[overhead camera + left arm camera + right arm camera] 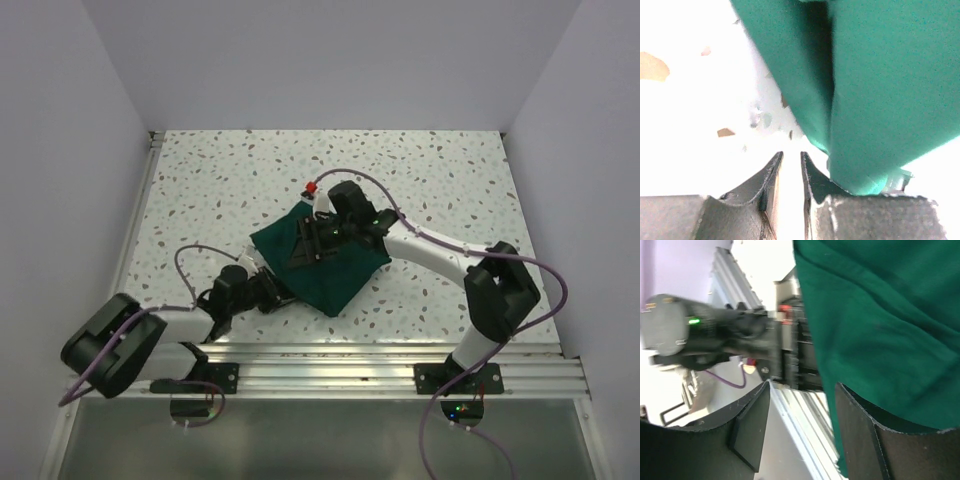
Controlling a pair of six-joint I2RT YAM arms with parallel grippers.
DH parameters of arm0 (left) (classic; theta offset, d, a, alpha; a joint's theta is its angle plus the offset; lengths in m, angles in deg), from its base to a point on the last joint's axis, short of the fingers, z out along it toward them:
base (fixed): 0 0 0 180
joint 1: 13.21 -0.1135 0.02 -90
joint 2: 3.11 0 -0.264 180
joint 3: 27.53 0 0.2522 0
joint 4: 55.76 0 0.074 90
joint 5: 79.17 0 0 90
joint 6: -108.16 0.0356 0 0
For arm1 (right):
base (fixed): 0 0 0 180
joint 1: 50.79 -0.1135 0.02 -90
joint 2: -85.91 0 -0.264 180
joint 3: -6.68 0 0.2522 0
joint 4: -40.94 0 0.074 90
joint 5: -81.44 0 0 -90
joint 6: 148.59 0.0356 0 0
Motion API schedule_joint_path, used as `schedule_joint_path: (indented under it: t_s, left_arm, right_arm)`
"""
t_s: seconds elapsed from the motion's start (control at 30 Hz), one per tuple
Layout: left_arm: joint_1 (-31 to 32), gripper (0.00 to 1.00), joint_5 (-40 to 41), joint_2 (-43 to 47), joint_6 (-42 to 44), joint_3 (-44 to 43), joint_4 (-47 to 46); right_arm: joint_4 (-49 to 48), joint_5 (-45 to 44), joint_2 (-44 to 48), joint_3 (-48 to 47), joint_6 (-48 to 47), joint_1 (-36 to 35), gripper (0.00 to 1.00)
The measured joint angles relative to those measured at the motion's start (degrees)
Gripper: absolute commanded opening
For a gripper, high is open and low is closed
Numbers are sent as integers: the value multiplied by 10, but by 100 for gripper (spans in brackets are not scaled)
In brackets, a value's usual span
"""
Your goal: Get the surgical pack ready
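- Top view: one surgical pack (325, 270) is seen, a dark green folded bundle with its near-left part raised off the speckled table (450, 170).
- The left gripper (268, 290) is moving at the pack's near-left edge, and the right gripper (312, 243) is poised over its far half.
- One small red part (312, 188) is spotted just off the pack's far corner; it is on the right gripper itself.
- Left wrist view: the jaws are set narrowly apart with only bare table between them, so nothing is gripped. A hanging fold of the pack is draped just beside one finger (815, 187).
- Right wrist view: the jaws are spread wide and nothing is held. The pack's green cloth is pressed close against one finger (855, 432).
- Risk, as judged: with the pack held by neither hand, the folds could be sprung loose by the fabric's own stiffness.
- Cloth so close to both sets of fingers could be snagged on a pull-away, and the bundle dragged or unwrapped.
- Count: one pack, two grippers; no steel tray can be made out.
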Motion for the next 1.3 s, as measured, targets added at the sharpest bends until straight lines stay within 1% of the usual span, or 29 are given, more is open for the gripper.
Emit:
schedule_joint_path:
  t_s: [0.07,0.13,0.23,0.3,0.33,0.4,0.53,0.67,0.77,0.87,0.9,0.93,0.97,1.03,1.13,1.3]
  left_arm:
    - [0,24,20,75,22,-2,90]
    - [0,25,50,158,46,-17,210]
    - [0,26,103,262,84,-69,371]
    - [0,27,141,318,109,-113,458]
    - [0,28,158,336,121,-133,489]
    - [0,29,192,352,146,-175,547]
    - [0,31,248,331,194,-250,629]
    - [-2,32,288,289,239,-299,671]
    - [-20,32,295,266,270,-326,692]
    - [-66,32,281,252,299,-345,699]
    - [-79,32,275,250,306,-347,699]
    - [-98,32,266,248,314,-348,699]
    - [-115,32,257,247,323,-349,699]
    - [-138,32,245,240,336,-353,700]
    - [-150,32,228,225,350,-365,699]
    - [-158,32,195,194,362,-387,693]
  right_arm:
    - [13,-16,2,0,-13,9,59]
    - [22,-32,2,0,-23,15,59]
    - [38,-63,2,0,-36,21,61]
    - [47,-90,2,0,-45,23,65]
    - [50,-102,2,0,-49,23,69]
    - [53,-120,-3,0,-56,23,71]
    - [51,-135,-32,0,-58,23,74]
    - [51,-138,-62,1,-58,20,75]
    - [51,-141,-66,1,-58,15,75]
    - [43,-137,-66,5,-57,8,68]
    - [38,-131,-65,10,-56,7,63]
    - [29,-123,-65,17,-54,5,61]
    - [20,-114,-64,24,-51,3,60]
    - [2,-94,-61,35,-49,-3,59]
    - [0,-78,-49,36,-61,-25,59]
    - [1,-18,-17,36,-87,-103,59]
